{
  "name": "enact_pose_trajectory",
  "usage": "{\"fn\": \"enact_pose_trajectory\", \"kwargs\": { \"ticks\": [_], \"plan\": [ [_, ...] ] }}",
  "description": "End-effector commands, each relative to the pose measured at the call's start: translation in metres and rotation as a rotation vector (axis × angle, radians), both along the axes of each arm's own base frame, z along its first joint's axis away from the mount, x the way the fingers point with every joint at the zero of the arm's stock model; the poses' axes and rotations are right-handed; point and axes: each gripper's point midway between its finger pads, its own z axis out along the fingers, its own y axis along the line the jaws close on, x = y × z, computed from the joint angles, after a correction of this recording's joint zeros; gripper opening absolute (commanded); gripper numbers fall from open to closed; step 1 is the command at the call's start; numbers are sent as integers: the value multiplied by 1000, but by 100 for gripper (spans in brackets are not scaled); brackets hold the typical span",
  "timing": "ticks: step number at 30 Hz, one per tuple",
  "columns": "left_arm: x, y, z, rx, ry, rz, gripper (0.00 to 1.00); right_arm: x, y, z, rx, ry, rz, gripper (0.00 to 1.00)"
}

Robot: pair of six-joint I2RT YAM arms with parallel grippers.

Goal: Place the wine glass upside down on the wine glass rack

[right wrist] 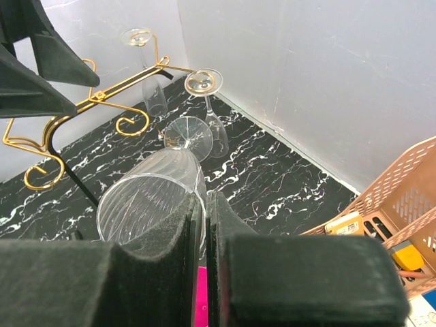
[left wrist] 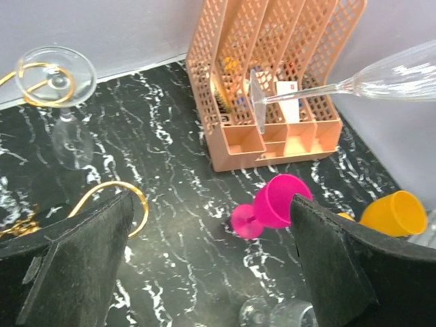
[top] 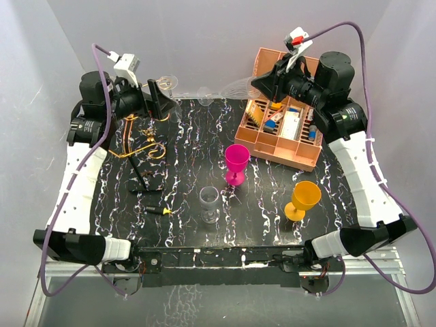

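Observation:
My right gripper [top: 262, 83] is shut on the rim of a clear wine glass [top: 235, 86], held on its side in the air at the back of the table. In the right wrist view my right gripper [right wrist: 206, 204] pinches the glass bowl [right wrist: 150, 197], foot pointing away. The left wrist view shows that glass [left wrist: 381, 76] at top right. The gold wire rack [top: 145, 146] stands at back left and also shows in the right wrist view [right wrist: 102, 95]. A clear glass [left wrist: 58, 78] hangs upside down on it. My left gripper [top: 160, 102] is open and empty beside the rack's top, jaws wide [left wrist: 211, 225].
A salmon-pink organiser [top: 283, 126] stands at back right under my right arm. A pink goblet [top: 236, 162], an orange goblet [top: 303, 199] and a small clear glass [top: 210, 203] stand mid-table. A small black and yellow object [top: 158, 210] lies near the rack's base.

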Motion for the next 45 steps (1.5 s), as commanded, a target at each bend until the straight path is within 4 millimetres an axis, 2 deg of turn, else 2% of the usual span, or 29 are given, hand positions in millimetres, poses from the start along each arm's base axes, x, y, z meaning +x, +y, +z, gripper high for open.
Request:
{"fn": "enact_pose_trajectory", "kwargs": {
  "ticks": [1, 8, 18, 23, 35, 45],
  "plan": [
    [-5, -17, 18, -120, 5, -75, 95, -7, -2, 47, 84, -114, -15, 8],
    [-6, -25, 8, -163, 41, -105, 94, -15, 6, 46, 105, -94, 42, 8],
    [-13, -42, 2, -282, 115, -178, 88, -23, 19, 43, 142, -59, 135, 8],
    [-11, -46, -3, -304, 139, -187, 84, -25, 21, 40, 141, -56, 162, 8],
    [-10, -54, -4, -328, 150, -228, 56, -30, 25, 29, 122, -54, 206, 8],
    [-11, -57, -5, -336, 157, -244, 34, -33, 28, 30, 123, -54, 230, 8]
  ]
}}
